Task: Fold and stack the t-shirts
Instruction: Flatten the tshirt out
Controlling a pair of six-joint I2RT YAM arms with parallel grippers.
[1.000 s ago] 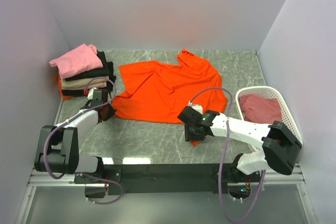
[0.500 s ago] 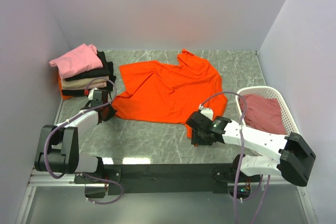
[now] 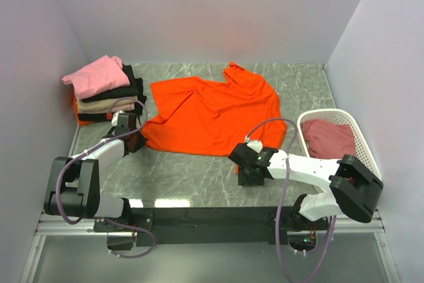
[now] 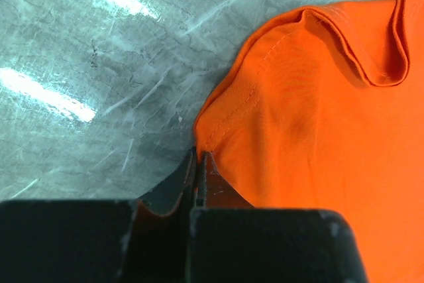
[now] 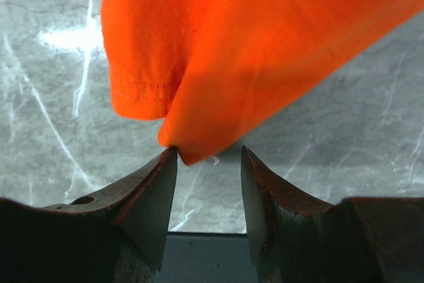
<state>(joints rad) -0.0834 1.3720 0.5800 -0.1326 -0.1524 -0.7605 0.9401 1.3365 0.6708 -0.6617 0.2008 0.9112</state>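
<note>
We saw the orange shirt (image 3: pixel 212 114) spread on the table (image 3: pixel 179 177); the left claw (image 4: pixel 199 164) was clamped on its hem, while the right claw (image 5: pixel 209 156) stood parted around its near corner, gripping nothing.
</note>
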